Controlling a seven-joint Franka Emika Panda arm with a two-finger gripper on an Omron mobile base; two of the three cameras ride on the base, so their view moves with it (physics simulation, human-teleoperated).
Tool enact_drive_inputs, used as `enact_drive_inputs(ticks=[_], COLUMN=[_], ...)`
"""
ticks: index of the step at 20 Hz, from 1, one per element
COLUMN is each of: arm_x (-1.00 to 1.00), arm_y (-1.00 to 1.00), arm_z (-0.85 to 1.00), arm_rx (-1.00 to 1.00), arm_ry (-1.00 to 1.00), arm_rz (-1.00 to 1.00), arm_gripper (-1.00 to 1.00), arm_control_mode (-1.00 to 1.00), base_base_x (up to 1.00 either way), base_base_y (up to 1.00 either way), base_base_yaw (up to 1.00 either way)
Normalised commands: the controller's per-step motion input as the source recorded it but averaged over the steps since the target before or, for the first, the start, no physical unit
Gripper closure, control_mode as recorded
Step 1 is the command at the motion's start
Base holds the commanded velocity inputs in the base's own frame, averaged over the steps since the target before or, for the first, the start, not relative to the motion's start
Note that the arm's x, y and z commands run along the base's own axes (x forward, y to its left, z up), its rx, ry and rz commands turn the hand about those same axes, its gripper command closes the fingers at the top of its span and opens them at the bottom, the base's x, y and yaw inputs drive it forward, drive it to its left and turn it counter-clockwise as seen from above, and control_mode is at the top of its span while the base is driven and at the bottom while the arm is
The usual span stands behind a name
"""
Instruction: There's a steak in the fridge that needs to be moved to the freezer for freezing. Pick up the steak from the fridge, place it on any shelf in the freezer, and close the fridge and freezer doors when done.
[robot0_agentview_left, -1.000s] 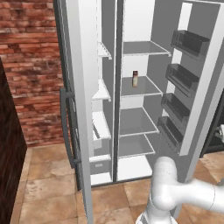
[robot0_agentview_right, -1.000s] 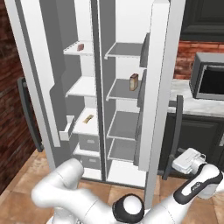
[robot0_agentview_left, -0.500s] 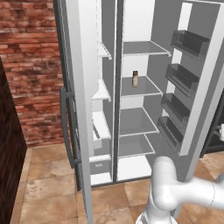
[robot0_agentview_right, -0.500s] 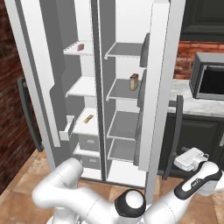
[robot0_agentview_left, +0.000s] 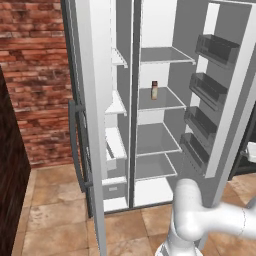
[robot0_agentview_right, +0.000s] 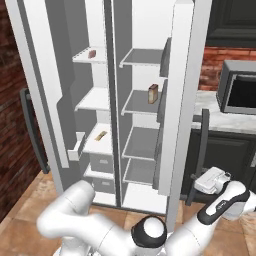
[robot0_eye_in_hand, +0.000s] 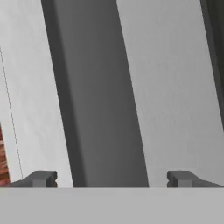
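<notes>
Steak (robot0_agentview_right: 100, 135) lies on a freezer (robot0_agentview_right: 95, 142) shelf (done, we judge) | both doors open | gripper (robot0_eye_in_hand: 111, 178) fingers apart at fridge door handle (robot0_eye_in_hand: 100, 96)

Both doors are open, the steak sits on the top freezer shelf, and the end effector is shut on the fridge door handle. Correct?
Not quite: the end effector is open, its fingertips standing on either side of the fridge door handle, as the hand view shows. The rest holds.

A glossy white arm (robot0_agentview_right: 95, 227) of rounded tubular segments is seen; a dark joint cap (robot0_agentview_right: 148, 234) is set in it; small dark grey fingertips (robot0_eye_in_hand: 41, 178) are squared.
</notes>
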Motion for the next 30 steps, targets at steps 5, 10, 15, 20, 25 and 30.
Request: enact_drive_inputs(ticks=[5,10,15,20,25,30], arm_x=[0.0,-0.04,0.0,0.01,0.11,0.11], arm_y=[1.0,1.0,1.0,1.0,1.0,1.0], arm_z=[-0.12,-0.08,-0.08,-0.03,0.0,0.0], arm_rx=[0.0,0.0,0.01,0.0,0.0,0.0], arm_ry=[-0.07,-0.08,-0.01,0.0,0.02,0.06], arm_rz=[0.0,-0.04,-0.14,-0.19,-0.17,-0.11], arm_gripper=[-1.0,-1.0,-1.0,-1.0,-1.0,-1.0], arm_control_mode=[-1.0,-1.0,-1.0,-1.0,-1.0,-1.0], base_base_x=[0.0,0.0,0.0,0.0,0.0,0.0], base_base_y=[0.0,0.0,0.0,0.0,0.0,0.0], base_base_yaw=[0.0,0.0,0.0,0.0,0.0,0.0])
